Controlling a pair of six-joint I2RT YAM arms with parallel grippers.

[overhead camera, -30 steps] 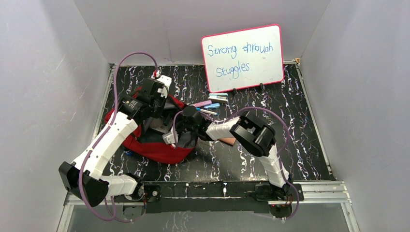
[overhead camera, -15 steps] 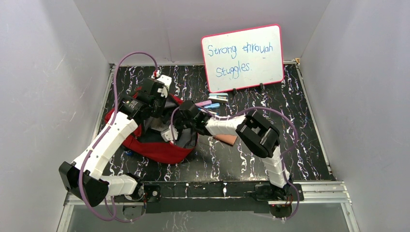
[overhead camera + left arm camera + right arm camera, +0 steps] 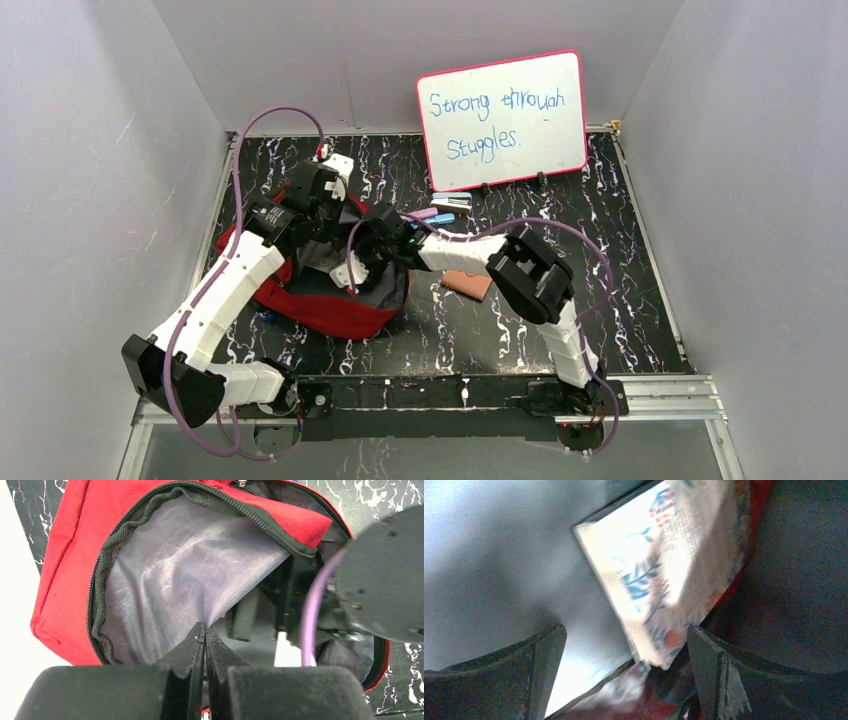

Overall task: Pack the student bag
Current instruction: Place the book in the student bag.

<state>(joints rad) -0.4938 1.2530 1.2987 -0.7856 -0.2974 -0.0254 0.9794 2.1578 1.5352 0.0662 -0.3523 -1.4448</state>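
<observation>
Left gripper [image 3: 205,647] clamps student bag [image 3: 65,565] lining, btm centre; zip mouth gapes. Right gripper [image 3: 624,630] spread inside, floral booklet [image 3: 664,565] upper right.

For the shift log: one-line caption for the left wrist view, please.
Left gripper pinches the grey lining of the student bag, holding its mouth open as the right arm reaches in.

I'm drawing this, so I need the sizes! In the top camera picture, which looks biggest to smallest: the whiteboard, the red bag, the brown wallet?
1. Whiteboard and red bag: they look about alike, and the bag is partly hidden, so unranked.
2. Brown wallet: clearly smallest.
</observation>
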